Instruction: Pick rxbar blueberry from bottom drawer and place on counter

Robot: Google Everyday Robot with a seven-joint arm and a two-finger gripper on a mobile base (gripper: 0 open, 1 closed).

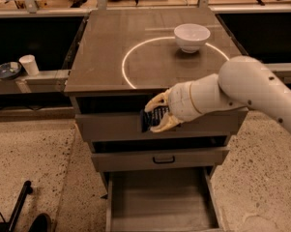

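Sitting pulled out nearest the camera, the bottom drawer shows only its plain board floor. The bar is not in it. Just above is the middle drawer with its black handle, pushed in.

Next up, the gripper hangs in front of the top drawer face, just under the counter edge. Its pale fingers are clamped above and below the rxbar blueberry, which reads as a dark flat wrapper held clear of every surface. The white arm comes in from the right.

Handling judgement: the bar is light, flat and fairly stiff, and its wrapper is probably slick, so it could slide or twist in the pinch. A hold across the flat faces near the middle looks best, with no hard squeeze. Nothing here is fragile.

Further back is the counter with its bright circle, and a white bowl sits on the far right arc. Open room on the near left of the circle looks fine for the drop.

Far left, a bench holds a cup and a plate.
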